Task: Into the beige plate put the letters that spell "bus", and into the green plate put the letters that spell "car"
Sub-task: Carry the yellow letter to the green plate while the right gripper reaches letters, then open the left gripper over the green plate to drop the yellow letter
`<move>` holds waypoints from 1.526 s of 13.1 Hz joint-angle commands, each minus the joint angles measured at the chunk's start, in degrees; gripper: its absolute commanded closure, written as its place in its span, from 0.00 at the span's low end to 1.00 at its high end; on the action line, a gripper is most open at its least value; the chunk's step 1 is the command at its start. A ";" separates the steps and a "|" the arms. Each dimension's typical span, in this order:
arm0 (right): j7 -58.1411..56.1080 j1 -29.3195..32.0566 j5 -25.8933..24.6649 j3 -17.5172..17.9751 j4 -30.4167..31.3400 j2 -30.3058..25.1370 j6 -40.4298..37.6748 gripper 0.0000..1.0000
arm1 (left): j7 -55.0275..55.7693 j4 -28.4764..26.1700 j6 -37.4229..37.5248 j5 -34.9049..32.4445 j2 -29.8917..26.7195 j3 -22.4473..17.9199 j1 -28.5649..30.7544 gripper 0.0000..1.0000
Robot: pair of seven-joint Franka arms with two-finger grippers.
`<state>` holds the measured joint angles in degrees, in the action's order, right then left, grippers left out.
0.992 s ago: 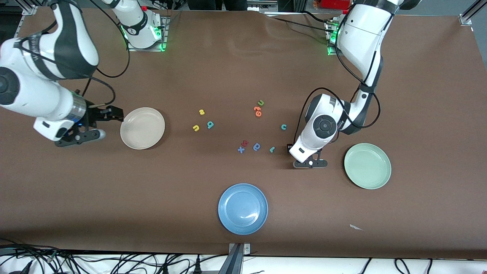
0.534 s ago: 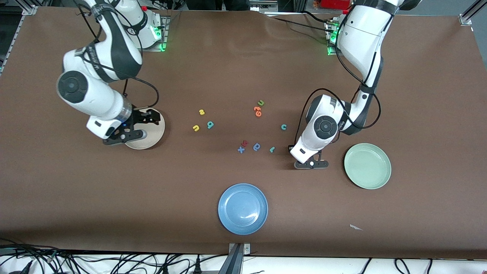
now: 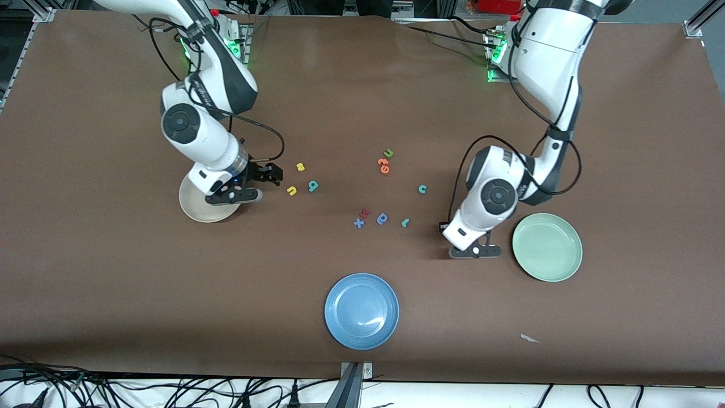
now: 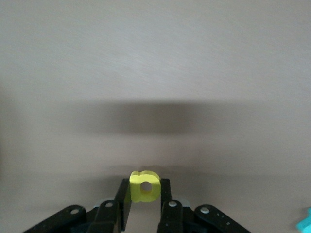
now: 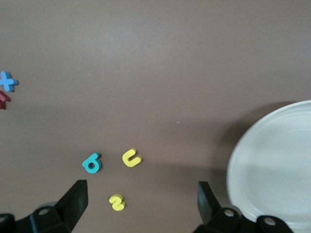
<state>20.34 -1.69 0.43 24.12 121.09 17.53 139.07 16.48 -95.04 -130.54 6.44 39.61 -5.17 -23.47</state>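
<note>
1. Left end effector (image 4: 144, 199): clamped narrow on the yellow "a" (image 4: 144, 187). In the left wrist view the little foam letter sits pinched right between the two fingers, with only bare tabletop (image 3: 362, 85) and a shadow under it.
2. In the front view that end effector is over the tabletop just beside the green plate (image 3: 547, 247), between the plate and the teal "r" (image 3: 405, 222). It's not over the plate yet, and the plate has nothing in it.
3. So my read is that the step in hand is carrying the first "car" letter to its plate. The next move needs a short hop sideways until the "a" is over the plate's middle, then let go low, since light foam like this could bounce or stick to a finger.
4. Right end effector (image 5: 141, 199): jaws spread wide and holding nothing. It's over the tabletop at the rim of the beige plate (image 3: 195, 212), on the side toward the letters.
5. The right wrist view has the teal "b" (image 3: 312, 185), yellow "u" (image 3: 291, 190) and yellow "s" (image 3: 301, 166) all lying flat near each other, close to that plate. Looks like it's lining up a first "bus" pick, and the "u" is the closest.
6. Still to go for "car" are the teal "c" (image 3: 422, 189) and the "r", both on the tabletop.
7. Decoys to skip: the green "u" (image 3: 388, 153), the orange letters (image 3: 384, 165), the blue/red cluster (image 3: 364, 213) and the blue plate (image 3: 361, 310).
</note>
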 commanded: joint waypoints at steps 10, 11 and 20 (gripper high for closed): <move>12.00 -5.34 -16.96 0.05 2.58 7.95 8.49 0.00 | -43.19 1.26 10.57 -7.41 -2.79 0.60 18.81 0.01; 12.00 -5.34 -17.13 -0.30 2.49 8.48 9.37 0.00 | -42.15 1.87 10.57 -6.19 -2.70 0.86 18.82 0.00; 12.09 -6.13 -20.30 -2.41 2.48 13.06 15.44 0.05 | -9.29 -6.26 1.90 6.04 -9.27 6.31 7.85 0.00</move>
<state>31.35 -6.95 -18.46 22.27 124.31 29.86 153.74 2.42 -93.84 -123.87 11.33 35.70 1.77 -11.99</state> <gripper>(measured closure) 0.031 0.000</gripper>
